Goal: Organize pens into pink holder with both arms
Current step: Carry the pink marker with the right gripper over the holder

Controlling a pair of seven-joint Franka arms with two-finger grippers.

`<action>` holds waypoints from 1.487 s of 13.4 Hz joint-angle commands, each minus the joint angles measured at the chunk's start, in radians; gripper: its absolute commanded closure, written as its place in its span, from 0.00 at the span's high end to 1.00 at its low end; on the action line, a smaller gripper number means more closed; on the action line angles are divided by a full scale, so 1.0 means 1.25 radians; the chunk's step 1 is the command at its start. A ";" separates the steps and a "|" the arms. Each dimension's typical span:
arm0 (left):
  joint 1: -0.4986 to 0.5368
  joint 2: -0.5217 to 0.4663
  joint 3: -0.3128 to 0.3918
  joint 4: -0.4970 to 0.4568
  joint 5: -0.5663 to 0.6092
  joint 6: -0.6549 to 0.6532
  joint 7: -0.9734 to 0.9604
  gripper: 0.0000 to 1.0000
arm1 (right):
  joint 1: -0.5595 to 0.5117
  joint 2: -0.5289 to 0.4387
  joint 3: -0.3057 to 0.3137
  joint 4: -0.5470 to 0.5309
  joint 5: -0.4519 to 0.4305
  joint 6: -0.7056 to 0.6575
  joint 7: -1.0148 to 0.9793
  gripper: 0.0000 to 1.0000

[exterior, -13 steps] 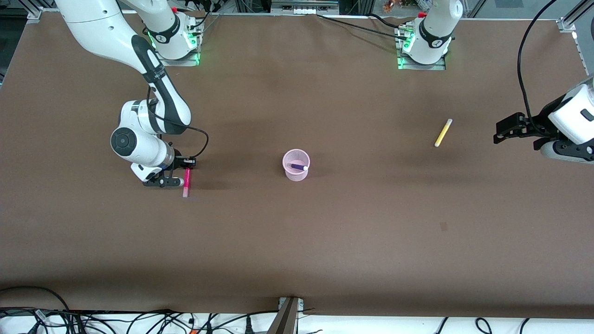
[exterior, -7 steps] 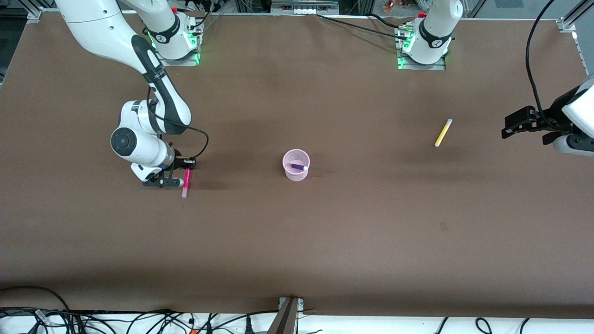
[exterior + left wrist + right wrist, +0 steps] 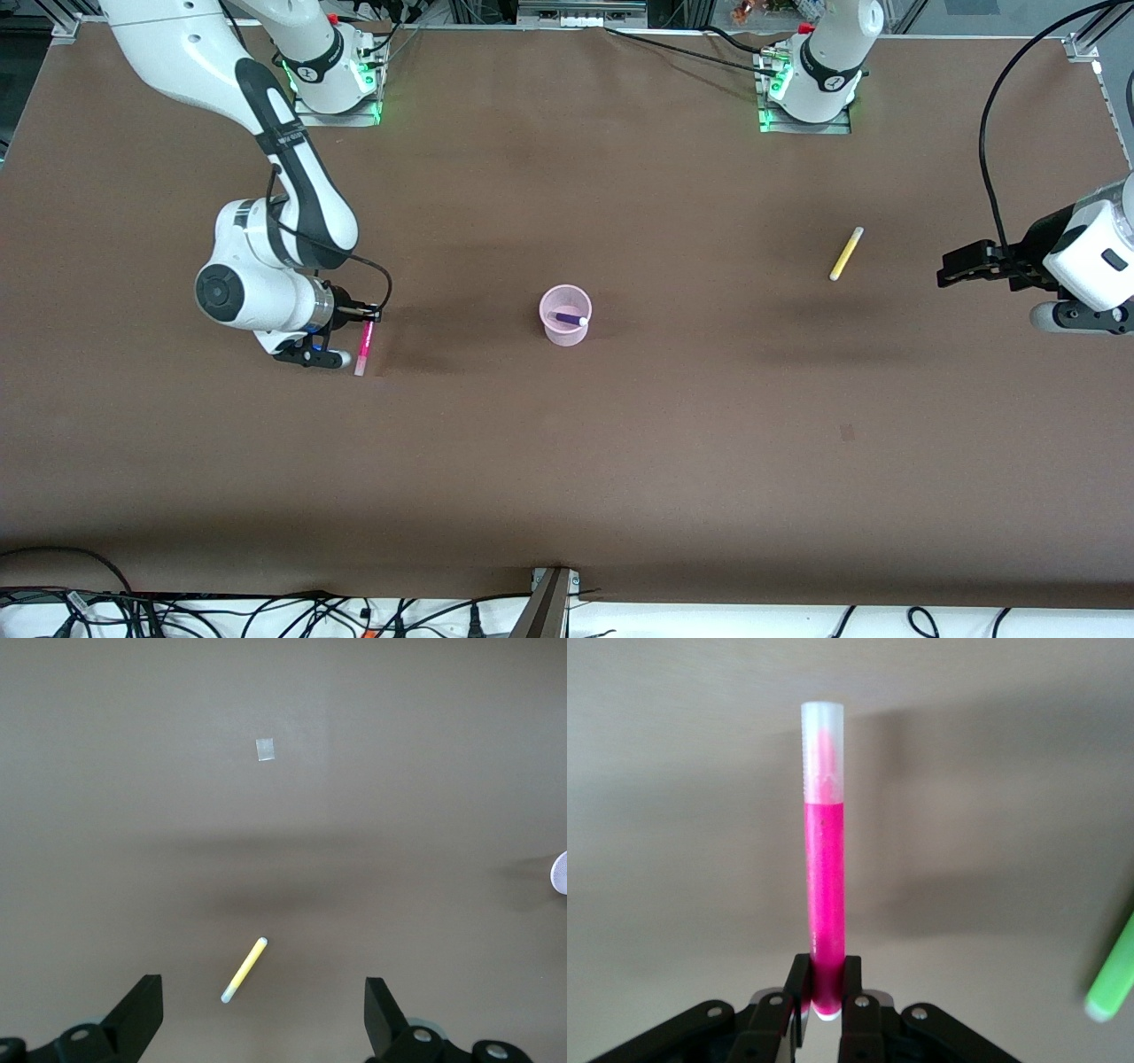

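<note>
My right gripper (image 3: 365,319) is shut on one end of the magenta-pink pen (image 3: 362,347), low over the table toward the right arm's end; the right wrist view shows the fingers clamping it (image 3: 825,904). The light green pen (image 3: 1112,979) lies beside it in that view and is hidden in the front view. The pink holder (image 3: 564,326) stands mid-table with the dark purple pen (image 3: 569,317) in it. The yellow pen (image 3: 846,253) lies toward the left arm's end. My left gripper (image 3: 950,268) is open and empty beside it, jaws wide in the left wrist view (image 3: 262,997) with the yellow pen (image 3: 244,970) between them.
A small pale patch (image 3: 846,432) marks the table nearer the front camera than the yellow pen. Cables (image 3: 266,611) run along the table's front edge. The holder's rim (image 3: 560,873) shows at the edge of the left wrist view.
My right gripper has shifted slightly with the magenta-pink pen, which now tilts differently. My left gripper swung away from the yellow pen, then came back toward it and lower.
</note>
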 commanded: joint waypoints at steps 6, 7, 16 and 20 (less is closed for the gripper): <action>0.002 0.007 -0.001 0.022 -0.005 -0.002 0.040 1.00 | 0.126 0.019 0.087 0.169 0.352 -0.082 0.330 0.00; 0.004 0.005 0.002 0.022 -0.001 -0.008 0.040 1.00 | 0.156 0.024 0.087 0.190 0.404 -0.074 0.382 0.00; 0.013 -0.003 0.009 0.046 0.037 -0.032 0.057 1.00 | 0.258 0.084 0.090 0.234 0.582 0.012 0.558 0.00; 0.010 -0.003 0.008 0.045 0.035 -0.032 0.057 1.00 | 0.269 0.121 0.090 0.235 0.576 0.018 0.554 0.00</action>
